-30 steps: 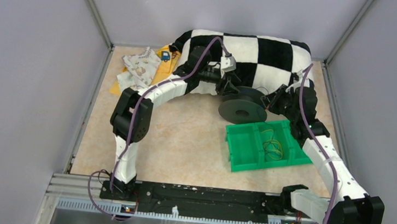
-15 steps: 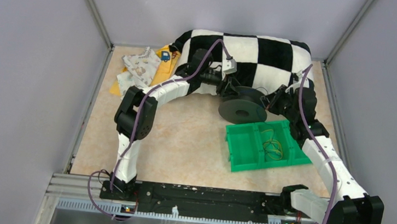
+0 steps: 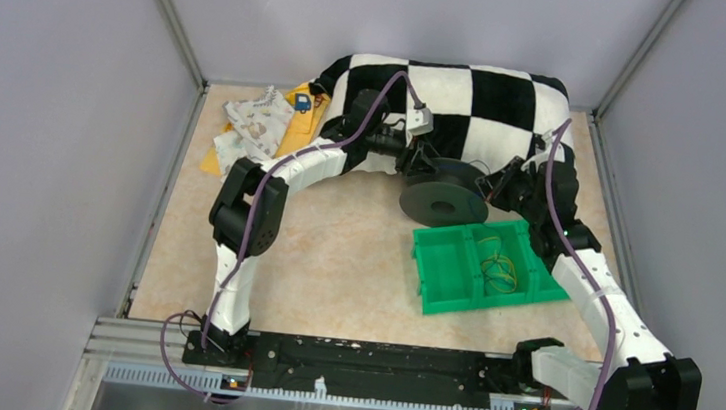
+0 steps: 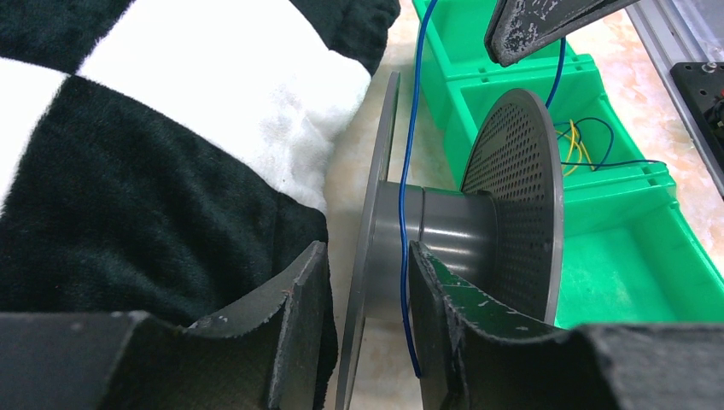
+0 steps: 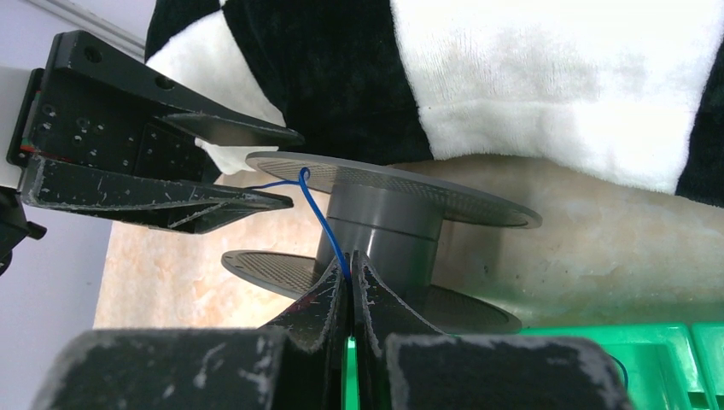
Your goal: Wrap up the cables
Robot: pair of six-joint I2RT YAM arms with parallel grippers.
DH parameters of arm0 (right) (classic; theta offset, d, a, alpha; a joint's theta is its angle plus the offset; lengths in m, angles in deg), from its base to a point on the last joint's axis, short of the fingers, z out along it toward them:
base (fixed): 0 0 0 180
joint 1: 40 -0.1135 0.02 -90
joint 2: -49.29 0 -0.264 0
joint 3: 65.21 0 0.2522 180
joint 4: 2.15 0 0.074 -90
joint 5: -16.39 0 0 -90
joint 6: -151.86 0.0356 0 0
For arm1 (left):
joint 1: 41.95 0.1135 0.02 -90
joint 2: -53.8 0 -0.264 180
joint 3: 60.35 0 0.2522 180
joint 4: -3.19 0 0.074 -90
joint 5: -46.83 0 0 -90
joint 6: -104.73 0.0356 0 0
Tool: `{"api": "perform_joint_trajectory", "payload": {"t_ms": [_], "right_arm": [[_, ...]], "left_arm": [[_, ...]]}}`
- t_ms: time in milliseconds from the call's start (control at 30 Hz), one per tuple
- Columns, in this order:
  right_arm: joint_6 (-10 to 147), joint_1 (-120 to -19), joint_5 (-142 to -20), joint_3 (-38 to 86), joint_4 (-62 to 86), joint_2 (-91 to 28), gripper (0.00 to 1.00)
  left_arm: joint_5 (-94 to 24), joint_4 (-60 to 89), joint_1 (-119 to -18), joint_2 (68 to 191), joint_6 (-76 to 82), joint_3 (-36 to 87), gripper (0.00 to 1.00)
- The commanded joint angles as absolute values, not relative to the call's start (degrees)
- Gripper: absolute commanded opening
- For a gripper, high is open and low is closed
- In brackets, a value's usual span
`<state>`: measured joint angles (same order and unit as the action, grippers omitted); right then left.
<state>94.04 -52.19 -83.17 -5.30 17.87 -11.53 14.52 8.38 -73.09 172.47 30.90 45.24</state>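
The left hand [image 4: 365,256] is straddling the upper flange of the spool [image 4: 452,226], half open, gripping nothing, having edged nearer; the right hand [image 5: 350,266] is staying pinched on the cables [image 4: 408,171] draped over that spool.

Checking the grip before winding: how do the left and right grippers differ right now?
The left gripper stands open, its jaws either side of one rim of the dark round two-flanged spool; the right gripper is shut. The left holds nothing; the right pinches the thin blue wire. Both sit at the spool.
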Motion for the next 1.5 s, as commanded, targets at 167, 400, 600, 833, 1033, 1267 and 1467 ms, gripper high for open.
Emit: {"api": "perform_joint_trajectory", "payload": {"t_ms": [167,400,600,833,1033,1267,1467], "right_arm": [[94.62,-51.82,-83.28,-6.54,15.54,-10.47,0.00],[94.76,-51.77,-83.46,-6.54,14.98,-10.45,0.00],[94.95,-51.78,-83.80,-7.12,14.44,-11.00,0.00],[94.98,-51.80,-83.81,-7.15,14.42,-11.01,0.00],[94.95,-51.78,-83.98,-7.15,14.41,-11.05,0.00],[94.92,-51.78,-83.81,-7.50,14.50,-10.83,0.00],[94.68,-51.79,-83.93,-7.37,14.65,-11.24,0.00]], "left_arm": [[16.00,3.62,-72.97,171.01,30.53,44.92,0.50],[15.66,3.13,-72.97,170.48,30.38,44.11,0.54],[15.60,2.98,-72.98,170.31,30.32,44.03,0.56],[15.37,3.03,-73.15,170.30,30.08,43.76,0.57],[15.02,2.96,-73.33,169.74,30.07,43.34,0.57],[15.01,2.92,-73.38,169.81,30.12,43.07,0.57],[14.60,2.95,-73.47,169.61,30.07,42.51,0.57]]}}
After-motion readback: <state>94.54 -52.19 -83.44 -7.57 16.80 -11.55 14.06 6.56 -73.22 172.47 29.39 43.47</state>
